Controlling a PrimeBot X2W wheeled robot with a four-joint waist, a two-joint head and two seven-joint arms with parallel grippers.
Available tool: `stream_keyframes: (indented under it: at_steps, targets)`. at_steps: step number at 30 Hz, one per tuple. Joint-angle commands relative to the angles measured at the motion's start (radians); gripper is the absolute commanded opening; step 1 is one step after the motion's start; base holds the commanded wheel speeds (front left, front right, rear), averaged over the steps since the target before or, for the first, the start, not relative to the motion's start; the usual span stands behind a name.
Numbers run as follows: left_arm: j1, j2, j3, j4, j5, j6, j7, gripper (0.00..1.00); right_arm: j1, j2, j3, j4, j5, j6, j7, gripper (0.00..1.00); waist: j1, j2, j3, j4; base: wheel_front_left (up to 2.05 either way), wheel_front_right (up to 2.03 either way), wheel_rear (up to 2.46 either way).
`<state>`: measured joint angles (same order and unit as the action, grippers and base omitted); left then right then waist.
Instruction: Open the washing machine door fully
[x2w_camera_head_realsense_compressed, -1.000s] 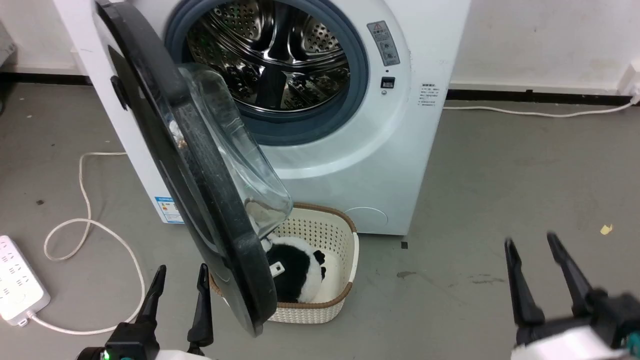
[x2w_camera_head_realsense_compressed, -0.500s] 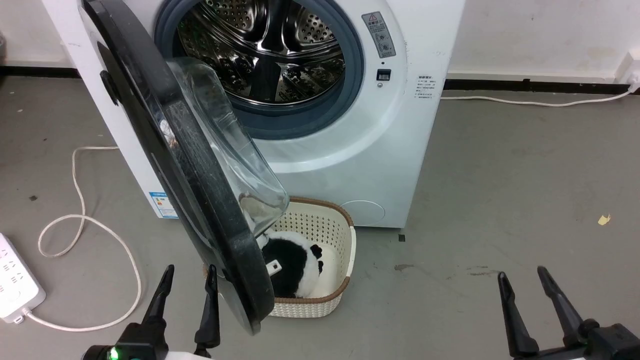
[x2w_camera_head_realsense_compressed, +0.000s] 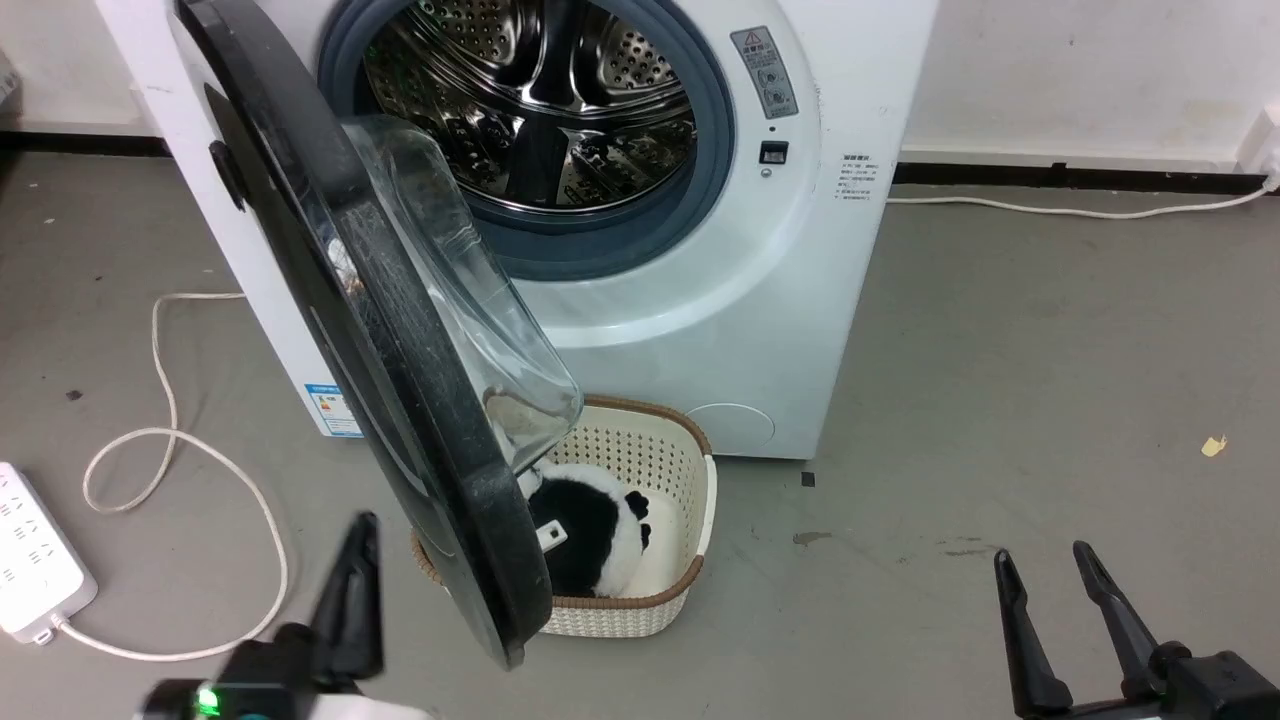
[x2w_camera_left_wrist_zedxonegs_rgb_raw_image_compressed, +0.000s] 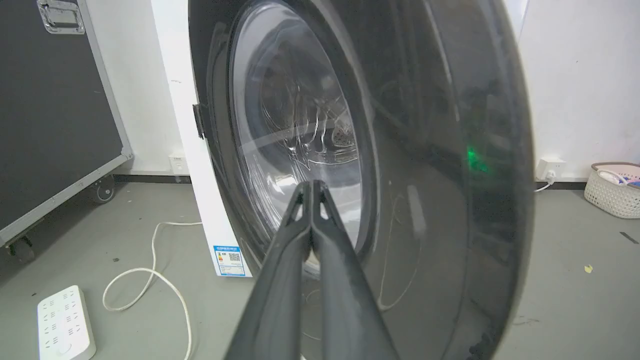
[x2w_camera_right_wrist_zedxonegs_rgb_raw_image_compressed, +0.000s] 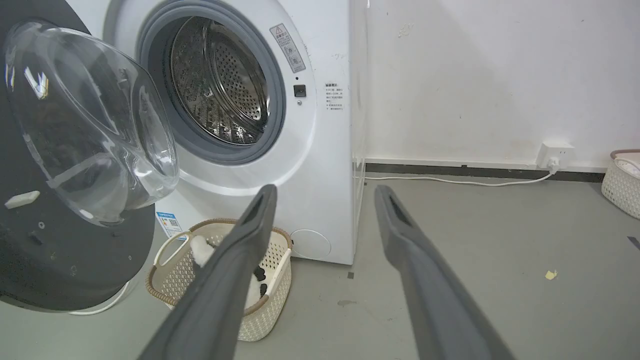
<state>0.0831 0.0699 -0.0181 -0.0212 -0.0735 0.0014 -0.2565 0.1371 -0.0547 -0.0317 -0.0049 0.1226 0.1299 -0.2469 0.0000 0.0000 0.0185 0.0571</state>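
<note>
Head view | washing machine door (x2w_camera_head_realsense_compressed: 400, 400) standing roughly square to the washing machine (x2w_camera_head_realsense_compressed: 800, 250), likely short of full swing | left gripper (x2w_camera_head_realsense_compressed: 362, 530) pinched shut, empty, beside the door's lower rim, facing its outer side, perhaps for hooking the edge | right gripper (x2w_camera_head_realsense_compressed: 1042, 552) spread, empty, well clear | basket (x2w_camera_head_realsense_compressed: 660, 600) under the door; cable (x2w_camera_head_realsense_compressed: 200, 470), power strip (x2w_camera_head_realsense_compressed: 40, 550) on the floor swingward

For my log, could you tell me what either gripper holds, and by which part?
Nothing: left gripper shut empty before the washing machine door, right gripper open.
</note>
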Motion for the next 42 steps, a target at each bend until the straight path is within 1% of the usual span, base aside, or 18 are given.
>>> stream_keyframes:
  at_steps: [1, 2, 3, 4, 5, 8, 9, 11, 14, 15, 18, 21, 24, 28, 31, 34, 37, 42]
  targets:
    - [-0.006, -0.004, 0.004, -0.008, 0.001, 0.006, -0.005, 0.0, -0.006, 0.004, 0.0, -0.002, -0.004, 0.001, -0.005, 1.0, 0.0, 0.0, 0.0, 0.001, 0.0, 0.0, 0.0]
    - [-0.01, -0.005, 0.014, -0.026, -0.008, 0.01, -0.005, 0.0, -0.006, 0.004, 0.001, -0.002, -0.005, 0.001, -0.005, 1.0, 0.0, 0.0, -0.001, 0.001, 0.0, 0.0, 0.0]
    - [-0.024, -0.008, 0.04, -0.074, -0.026, 0.02, -0.005, 0.0, -0.007, 0.004, 0.001, -0.004, -0.004, 0.001, -0.005, 1.0, 0.0, 0.0, -0.002, 0.004, 0.0, 0.0, 0.0]
    - [-0.024, -0.008, 0.04, -0.074, -0.026, 0.02, -0.005, 0.0, -0.007, 0.004, 0.001, -0.004, -0.004, 0.001, -0.005, 1.0, 0.0, 0.0, -0.002, 0.004, 0.0, 0.0, 0.0]
    - [-0.036, -0.01, 0.058, -0.109, -0.037, 0.027, -0.005, 0.0, -0.008, 0.004, 0.001, -0.005, -0.004, 0.001, -0.005, 1.0, 0.0, 0.0, -0.002, 0.004, 0.0, 0.0, 0.0]
    - [-0.094, -0.014, 0.135, -0.232, -0.085, 0.05, -0.005, 0.0, -0.012, 0.004, 0.004, -0.012, -0.004, 0.001, -0.003, 1.0, 0.0, 0.0, -0.001, 0.005, 0.0, 0.0, 0.0]
    - [-0.094, -0.014, 0.135, -0.232, -0.085, 0.05, -0.005, 0.0, -0.012, 0.004, 0.004, -0.012, -0.004, 0.001, -0.003, 1.0, 0.0, 0.0, -0.001, 0.005, 0.0, 0.0, 0.0]
    - [-0.132, -0.015, 0.16, -0.284, -0.088, 0.048, -0.005, 0.0, -0.013, 0.004, 0.006, -0.014, -0.002, 0.001, -0.003, 1.0, 0.0, 0.0, -0.001, 0.004, 0.0, 0.0, 0.0]
    - [-0.188, -0.011, 0.171, -0.356, -0.078, 0.038, -0.005, 0.0, -0.014, 0.004, 0.01, -0.013, 0.001, 0.001, -0.003, 1.0, 0.0, 0.0, -0.002, 0.004, 0.0, 0.0, 0.0]
    - [-0.243, -0.003, 0.166, -0.409, -0.072, 0.025, -0.005, 0.0, -0.016, 0.004, 0.016, -0.01, 0.004, 0.001, -0.004, 1.0, 0.0, 0.0, -0.002, 0.001, 0.0, 0.0, 0.0]
    - [-0.27, 0.012, 0.142, -0.44, -0.055, 0.014, 0.016, 0.0, -0.02, 0.004, 0.026, -0.008, 0.005, 0.001, -0.004, 1.0, 0.0, 0.0, 0.001, -0.006, 0.0, 0.0, 0.0]
    - [-0.291, 0.019, 0.094, -0.479, -0.035, 0.001, 0.073, 0.0, -0.025, 0.004, 0.026, -0.007, 0.006, 0.001, -0.005, 1.0, 0.0, 0.0, 0.007, -0.011, 0.0, 0.0, 0.0]
    - [-0.291, 0.018, 0.022, -0.501, -0.009, -0.014, 0.138, 0.0, -0.028, 0.004, 0.024, -0.005, 0.011, 0.001, -0.006, 1.0, 0.0, 0.0, 0.013, -0.015, 0.0, 0.0, 0.0]
    - [-0.243, 0.006, -0.091, -0.471, -0.016, -0.033, 0.259, 0.0, -0.034, 0.004, 0.022, -0.002, 0.019, 0.001, -0.008, 1.0, 0.0, 0.0, 0.02, -0.017, 0.0, 0.0, 0.0]
    - [-0.2, 0.003, -0.157, -0.422, -0.022, -0.048, 0.319, 0.0, -0.039, 0.004, 0.022, 0.001, 0.022, 0.001, -0.009, 1.0, 0.0, 0.0, 0.027, -0.019, 0.0, 0.0, 0.0]
    - [-0.163, -0.004, -0.22, -0.377, -0.046, -0.053, 0.338, 0.0, -0.044, 0.004, 0.02, 0.005, 0.026, 0.001, -0.011, 1.0, 0.0, 0.0, 0.033, -0.018, 0.0, 0.0, 0.0]
    - [-0.13, -0.009, -0.267, -0.314, -0.063, -0.048, 0.343, 0.0, -0.05, 0.004, 0.019, 0.008, 0.03, 0.001, -0.011, 1.0, 0.0, 0.0, 0.04, -0.018, 0.0, 0.0, 0.0]
    - [-0.097, -0.014, -0.296, -0.192, -0.088, -0.013, 0.327, 0.0, -0.054, 0.004, 0.023, 0.016, 0.034, 0.001, -0.013, 1.0, 0.0, 0.0, 0.047, -0.019, 0.0, 0.0, 0.0]
